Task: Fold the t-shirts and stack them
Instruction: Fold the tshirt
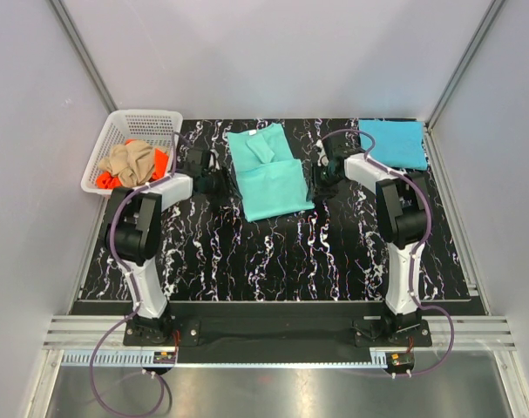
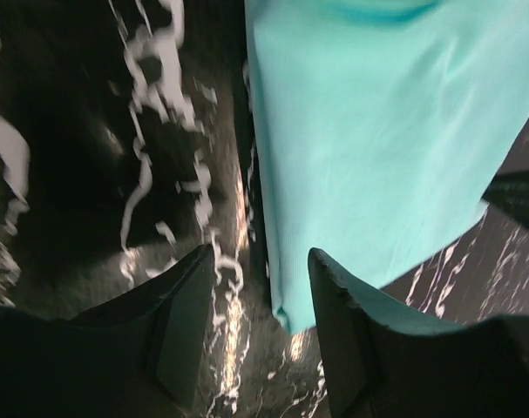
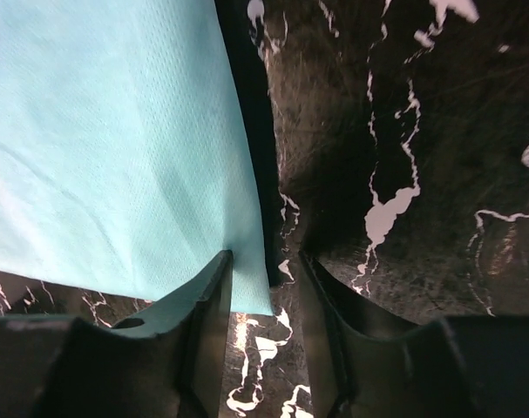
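Observation:
A mint-teal t-shirt (image 1: 266, 178) lies partly folded at the middle of the table. My left gripper (image 1: 222, 185) is open at its left edge. In the left wrist view the gripper (image 2: 257, 300) straddles the shirt's lower corner (image 2: 369, 148). My right gripper (image 1: 319, 185) is open at the shirt's right edge. In the right wrist view the gripper (image 3: 262, 292) straddles the shirt's corner (image 3: 116, 148), the cloth edge between the jaws. A folded sky-blue t-shirt (image 1: 393, 142) lies at the back right. Tan (image 1: 132, 160) and orange (image 1: 105, 180) shirts are crumpled in the basket.
A white plastic lattice basket (image 1: 146, 117) stands at the back left corner of the black marbled table (image 1: 273, 261). Grey walls enclose the table on three sides. The arm bases are bolted at the near edge.

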`<state>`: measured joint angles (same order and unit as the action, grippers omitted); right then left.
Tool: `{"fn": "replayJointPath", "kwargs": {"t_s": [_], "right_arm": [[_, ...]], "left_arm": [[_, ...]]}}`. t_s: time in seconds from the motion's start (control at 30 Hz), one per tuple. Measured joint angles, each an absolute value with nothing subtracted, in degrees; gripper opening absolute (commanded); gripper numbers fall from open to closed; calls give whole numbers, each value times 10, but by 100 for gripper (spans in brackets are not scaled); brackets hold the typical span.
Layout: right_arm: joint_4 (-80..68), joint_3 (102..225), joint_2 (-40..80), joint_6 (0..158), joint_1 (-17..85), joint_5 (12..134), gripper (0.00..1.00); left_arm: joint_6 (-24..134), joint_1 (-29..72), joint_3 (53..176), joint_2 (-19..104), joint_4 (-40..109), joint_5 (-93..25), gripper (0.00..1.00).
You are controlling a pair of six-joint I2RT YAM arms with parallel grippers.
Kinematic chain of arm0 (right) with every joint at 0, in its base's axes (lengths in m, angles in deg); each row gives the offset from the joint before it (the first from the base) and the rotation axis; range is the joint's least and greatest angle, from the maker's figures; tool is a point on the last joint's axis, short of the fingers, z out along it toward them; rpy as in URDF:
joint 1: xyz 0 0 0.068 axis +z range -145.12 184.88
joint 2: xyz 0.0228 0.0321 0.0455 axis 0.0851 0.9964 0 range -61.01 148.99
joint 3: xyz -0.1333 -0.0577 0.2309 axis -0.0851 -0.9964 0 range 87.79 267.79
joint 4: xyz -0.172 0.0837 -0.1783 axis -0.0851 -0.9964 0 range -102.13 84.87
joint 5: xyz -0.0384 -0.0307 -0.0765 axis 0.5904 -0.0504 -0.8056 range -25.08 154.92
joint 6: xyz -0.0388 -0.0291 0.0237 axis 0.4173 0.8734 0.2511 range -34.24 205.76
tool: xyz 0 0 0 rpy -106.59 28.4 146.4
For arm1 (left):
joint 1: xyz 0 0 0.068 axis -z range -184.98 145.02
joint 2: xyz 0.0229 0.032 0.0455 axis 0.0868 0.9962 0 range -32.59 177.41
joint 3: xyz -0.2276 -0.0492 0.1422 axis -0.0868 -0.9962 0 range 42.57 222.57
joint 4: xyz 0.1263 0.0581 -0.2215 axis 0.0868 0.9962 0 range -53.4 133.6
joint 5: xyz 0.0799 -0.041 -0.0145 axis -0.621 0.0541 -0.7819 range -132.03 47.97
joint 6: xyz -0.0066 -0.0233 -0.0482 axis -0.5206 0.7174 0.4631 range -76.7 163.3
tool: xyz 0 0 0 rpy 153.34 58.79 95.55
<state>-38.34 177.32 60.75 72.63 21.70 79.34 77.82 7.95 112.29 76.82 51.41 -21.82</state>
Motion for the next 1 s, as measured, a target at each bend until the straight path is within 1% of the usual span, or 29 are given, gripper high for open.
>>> {"fn": "replayJointPath", "kwargs": {"t_s": [0.03, 0.07, 0.13, 0.17, 0.23, 0.27, 0.5, 0.7, 0.8, 0.83, 0.97, 1.0], "right_arm": [[-379, 1765, 607, 725, 217, 798, 34], [-375, 1758, 604, 724, 217, 808, 26], [-358, 1735, 595, 718, 217, 820, 17], [-355, 1724, 590, 715, 217, 824, 8], [-337, 1693, 575, 705, 217, 838, 1], [-329, 1677, 567, 698, 217, 846, 0], [-268, 1556, 498, 653, 217, 882, 0], [-236, 1483, 451, 615, 221, 886, 0], [-214, 1454, 434, 594, 229, 885, 0], [-208, 1445, 428, 587, 232, 885, 0], [-190, 1406, 399, 560, 240, 883, 0], [-184, 1397, 391, 553, 243, 881, 0]], "left_arm": [[778, 86, 1108, 759, 515, -221, 54], [778, 95, 1087, 745, 514, -225, 54], [779, 107, 1057, 727, 512, -227, 54], [779, 111, 1045, 720, 511, -228, 55], [781, 117, 1019, 708, 503, -227, 55], [783, 118, 1009, 701, 496, -226, 55], [790, 122, 948, 665, 436, -213, 56], [791, 142, 945, 669, 413, -193, 51], [788, 161, 945, 669, 418, -202, 46], [787, 165, 945, 669, 426, -209, 39], [783, 171, 938, 662, 449, -236, 27], [782, 173, 934, 656, 456, -246, 26]]}}
